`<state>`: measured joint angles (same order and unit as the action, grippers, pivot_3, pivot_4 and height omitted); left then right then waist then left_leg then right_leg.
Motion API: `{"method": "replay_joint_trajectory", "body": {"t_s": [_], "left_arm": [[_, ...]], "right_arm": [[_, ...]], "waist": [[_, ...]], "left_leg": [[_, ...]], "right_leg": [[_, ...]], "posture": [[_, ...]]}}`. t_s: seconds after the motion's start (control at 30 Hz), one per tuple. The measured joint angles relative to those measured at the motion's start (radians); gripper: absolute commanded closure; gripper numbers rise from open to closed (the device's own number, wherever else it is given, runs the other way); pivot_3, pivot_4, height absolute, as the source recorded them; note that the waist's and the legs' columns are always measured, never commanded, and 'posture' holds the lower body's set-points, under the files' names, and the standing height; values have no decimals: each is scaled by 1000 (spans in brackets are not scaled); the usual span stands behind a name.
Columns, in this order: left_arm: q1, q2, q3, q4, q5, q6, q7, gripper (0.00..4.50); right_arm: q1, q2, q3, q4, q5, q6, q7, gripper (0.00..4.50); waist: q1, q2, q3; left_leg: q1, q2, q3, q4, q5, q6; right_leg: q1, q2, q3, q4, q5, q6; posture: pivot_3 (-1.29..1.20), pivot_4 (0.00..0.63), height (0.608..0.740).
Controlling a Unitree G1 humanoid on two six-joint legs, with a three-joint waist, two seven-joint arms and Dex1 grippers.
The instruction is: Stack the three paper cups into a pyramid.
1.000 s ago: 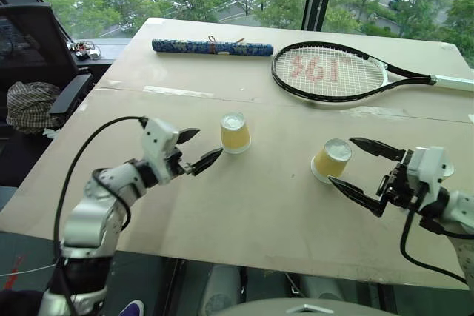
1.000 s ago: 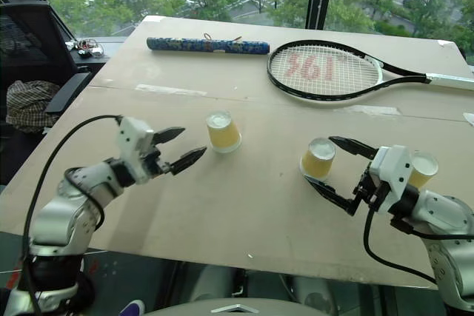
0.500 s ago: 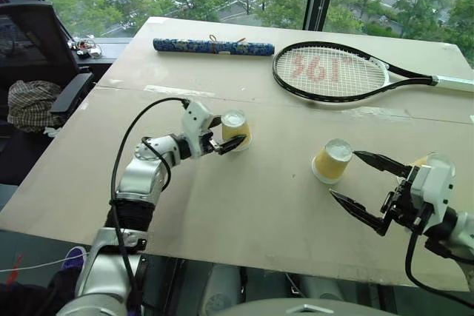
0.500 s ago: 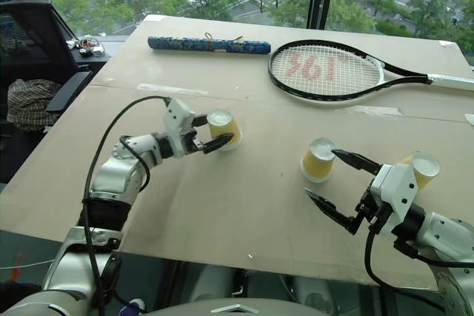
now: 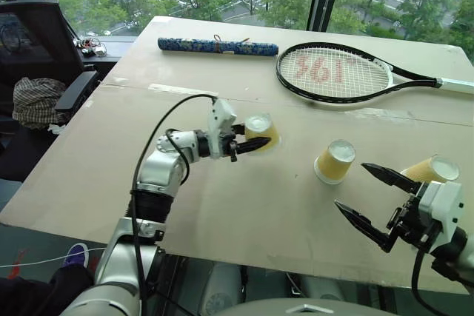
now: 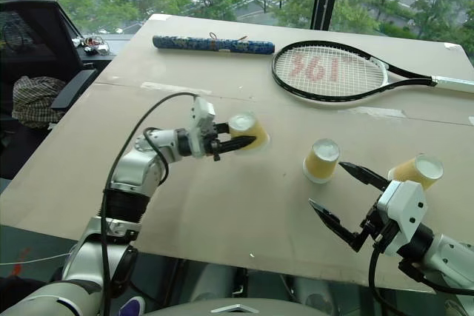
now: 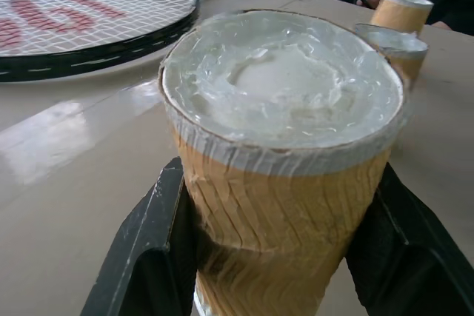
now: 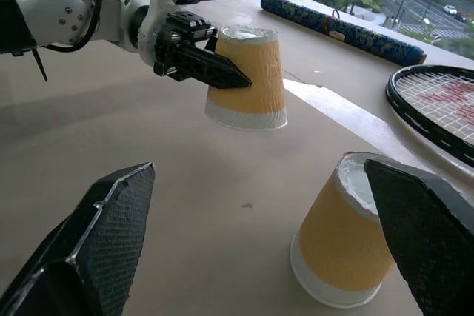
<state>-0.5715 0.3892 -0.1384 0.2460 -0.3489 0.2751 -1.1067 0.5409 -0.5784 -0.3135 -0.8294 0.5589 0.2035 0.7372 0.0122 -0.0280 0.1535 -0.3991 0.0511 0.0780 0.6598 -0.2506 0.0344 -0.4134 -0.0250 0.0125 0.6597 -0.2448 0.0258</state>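
Left gripper [image 5: 252, 143]: closed on cup 1, 1 black finger on each side of its wall, reaching in from the robot's left.
Cup 1 [image 5: 261, 132]: upside down, white base up, tilted in the grip; in the right wrist view its rim appears lifted off the table, with a shadow beneath. It sits left of the other 2 cups.
Right gripper [image 6: 340, 196]: fingers spread wide, holding nothing, low over the near right part of the table, pointing toward cup 2 and apart from it.
Cup 2 [image 5: 335, 161]: upside down on the table, standing alone at centre right, just beyond the right gripper's fingertips.
Cup 3 [image 6: 416, 171]: standing upside down near the right edge, well apart from cup 1, close behind the right gripper's body.
Table [image 5: 244, 212]: pale board surface carrying all 3 cups.
Tennis racket [image 5: 333, 72]: black frame, red marking on white strings, flat at the far right.
Patterned blue tube [image 5: 216, 46]: lying flat at the far edge, left of the racket head.
Black chair [image 5: 44, 42]: beside the table's left edge.
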Motion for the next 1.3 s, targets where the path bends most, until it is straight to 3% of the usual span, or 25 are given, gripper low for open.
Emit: {"method": "replay_joint_trajectory", "body": {"t_s": [0.3, 0.43, 0.6, 1.23, 1.3], "left_arm": [[-17, -78, -102, 3, 72, -23, 3, 2356], [-17, -90, -107, 3, 77, -22, 9, 2356], [-24, -94, -109, 3, 90, -15, 11, 2356], [-65, -182, -176, 136, 185, -131, 15, 2356], [-65, -182, -175, 136, 185, -128, 12, 1517]], "right_arm": [[138, 31, -117, 41, 2, -109, 83, 0], [118, 17, -167, 87, 45, -111, 112, 0], [85, -52, -255, 154, 148, -142, 252, 0], [138, -25, -250, 131, 133, -132, 239, 0], [137, -25, -250, 132, 131, -132, 237, 0]], "waist": [[-2, 0, 0], [-4, 0, 0], [2, 0, 0], [2, 0, 0], [2, 0, 0]], "left_leg": [[0, -3, -2, 0, 0, 0], [0, -3, -2, 1, 0, 0], [-1, -4, -5, 1, 0, 0], [-1, -4, -5, 2, 0, 0], [-1, -4, -5, 2, 0, 0]], "right_leg": [[1, 0, 0, 0, 0, 0], [1, 0, 0, 1, 0, 0], [1, 0, 0, 0, 0, 0], [2, -1, 0, 0, 0, 0], [2, -1, 0, 0, 0, 0]], "posture": [[0, 150, 740], [0, 150, 740], [0, 150, 740], [0, 150, 740], [0, 150, 740]]}}
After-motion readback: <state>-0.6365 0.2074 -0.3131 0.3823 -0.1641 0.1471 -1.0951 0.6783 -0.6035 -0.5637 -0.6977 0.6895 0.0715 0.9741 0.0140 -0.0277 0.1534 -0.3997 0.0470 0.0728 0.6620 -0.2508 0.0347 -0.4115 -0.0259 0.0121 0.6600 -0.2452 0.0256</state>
